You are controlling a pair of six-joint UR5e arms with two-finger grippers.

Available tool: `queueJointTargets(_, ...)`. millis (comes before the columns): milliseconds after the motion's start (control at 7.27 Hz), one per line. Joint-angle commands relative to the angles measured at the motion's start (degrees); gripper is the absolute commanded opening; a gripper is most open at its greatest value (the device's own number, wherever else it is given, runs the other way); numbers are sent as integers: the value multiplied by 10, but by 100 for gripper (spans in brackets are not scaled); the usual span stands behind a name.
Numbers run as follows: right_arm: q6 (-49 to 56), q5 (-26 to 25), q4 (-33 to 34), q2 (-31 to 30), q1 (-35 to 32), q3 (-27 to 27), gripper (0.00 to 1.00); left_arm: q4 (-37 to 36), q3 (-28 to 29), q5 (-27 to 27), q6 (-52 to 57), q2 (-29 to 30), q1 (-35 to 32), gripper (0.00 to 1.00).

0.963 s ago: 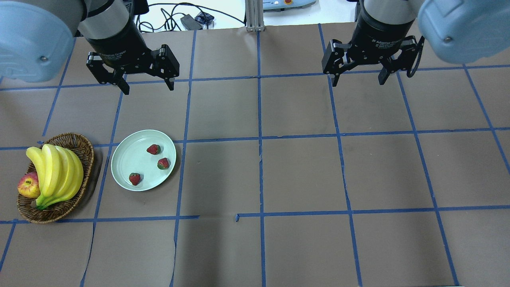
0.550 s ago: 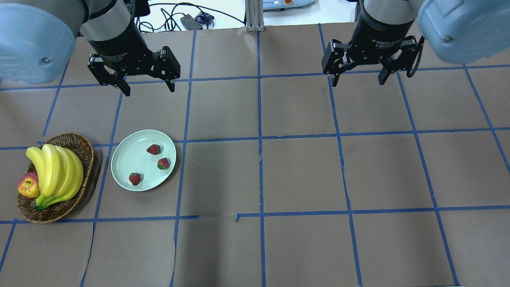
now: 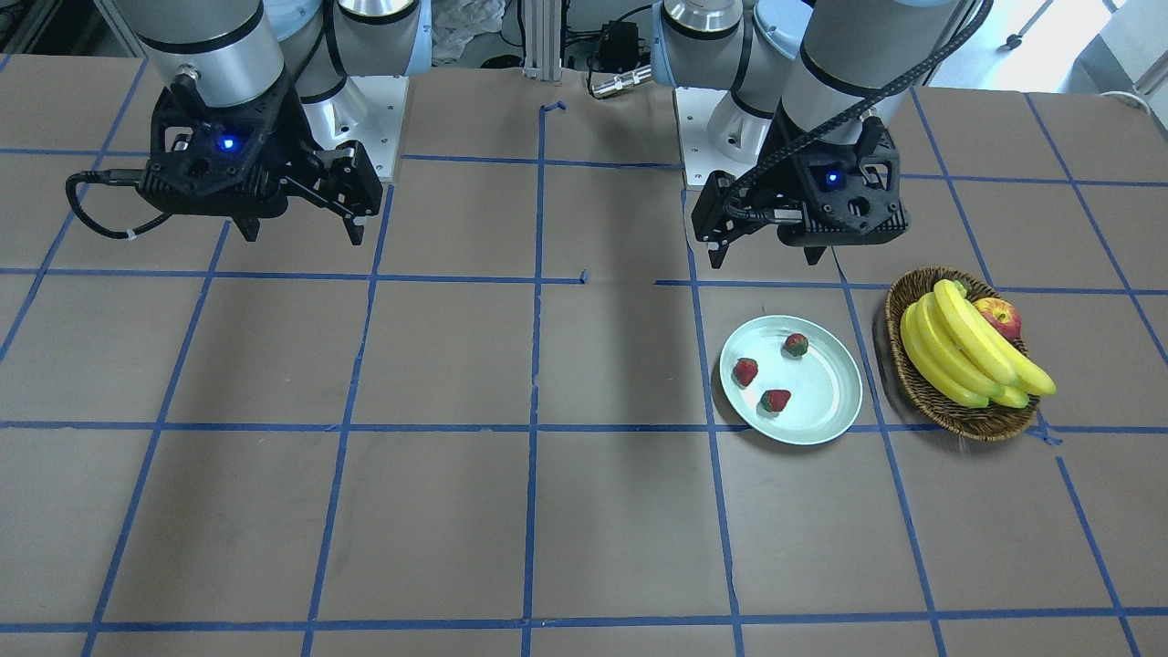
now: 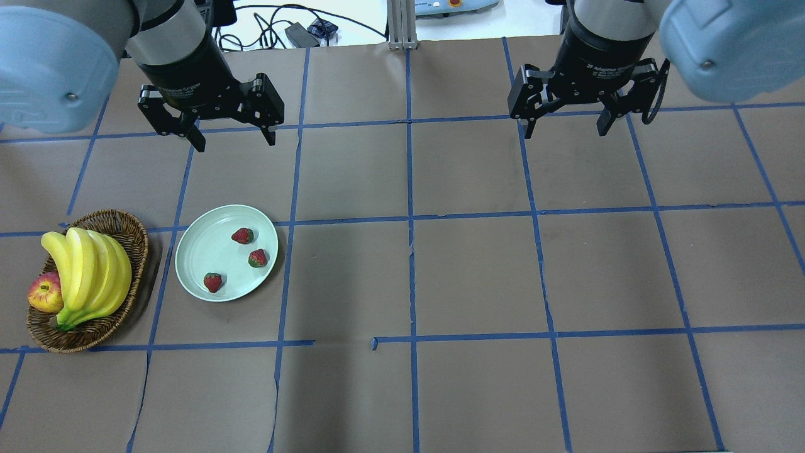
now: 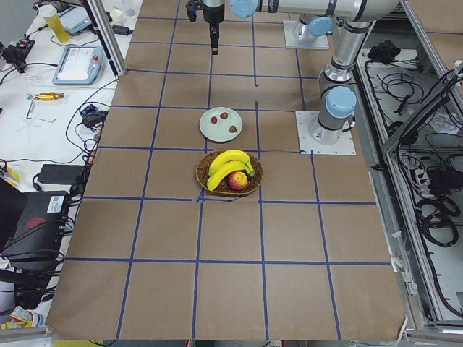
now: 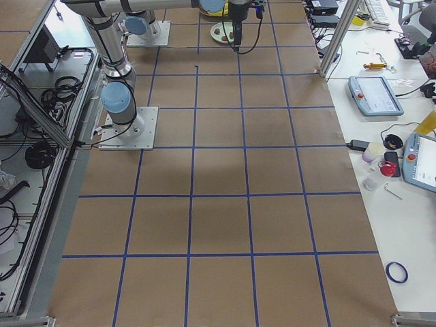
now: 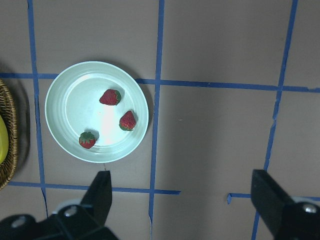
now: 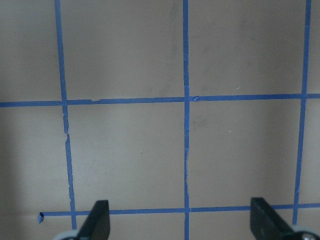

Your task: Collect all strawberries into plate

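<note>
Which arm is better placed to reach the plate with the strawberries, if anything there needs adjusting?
Left. The left gripper hangs open near the plate, whose three strawberries show in its wrist view; the right gripper hangs far across the table.

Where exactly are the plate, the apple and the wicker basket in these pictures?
plate (image 4: 202,251): overhead view, on the bare pale green floor of its left half.
apple (image 4: 43,294): overhead view, on the middle of its red-yellow skin.
wicker basket (image 4: 141,245): overhead view, on the woven wall at its right side.
</note>
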State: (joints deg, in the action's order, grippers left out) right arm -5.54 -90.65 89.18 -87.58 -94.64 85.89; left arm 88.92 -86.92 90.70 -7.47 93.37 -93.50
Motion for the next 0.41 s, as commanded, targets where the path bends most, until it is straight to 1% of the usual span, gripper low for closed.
queueJointTargets(0,0,0,0,0,1,-1,100,0,-5,1,0,-1,-1,100)
queueJointTargets(275,0,-1,0,0,1,-1,100,0,-8,2,0,-2,-2,100)
